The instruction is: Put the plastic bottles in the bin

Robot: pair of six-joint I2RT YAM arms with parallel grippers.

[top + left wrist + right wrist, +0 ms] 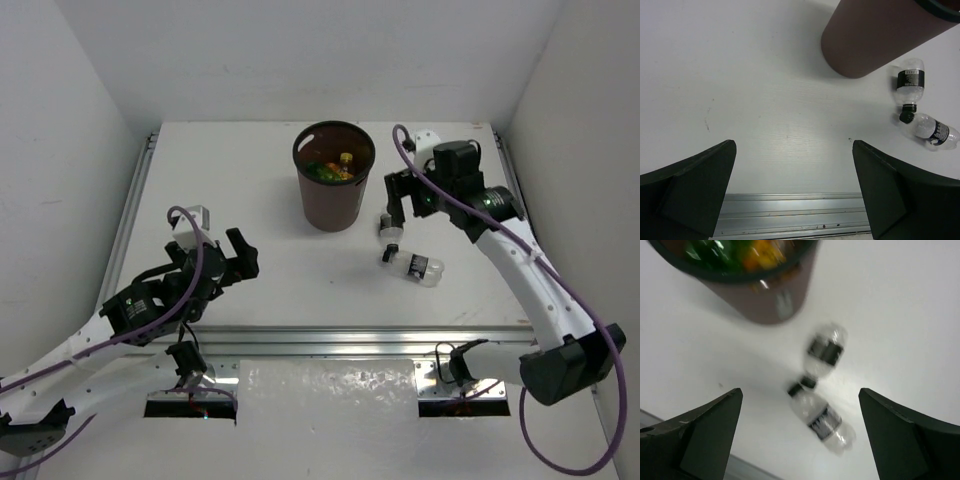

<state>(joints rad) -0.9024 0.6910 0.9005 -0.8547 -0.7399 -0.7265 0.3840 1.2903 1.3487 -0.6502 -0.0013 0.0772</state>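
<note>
left claw [794,146] and right claw [801,391] both gape wide, gripping nothing.

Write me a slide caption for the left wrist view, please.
Open left fingers frame bare space, with two clear bottles off to the right lying cap to cap beside the brown bin on a white table.

The desk [765,100] has a white, matt, smooth top with faint grain lines. Its near edge carries a metal rail [790,215], dull silver and grooved. The bin [875,40] is dark brown plastic, smooth, with a low satin sheen. The clear bottle beside the bin [910,80] and the second clear bottle [935,131] are transparent glossy plastic with black labels. The left fingers [690,195] are black matt plastic.
</note>
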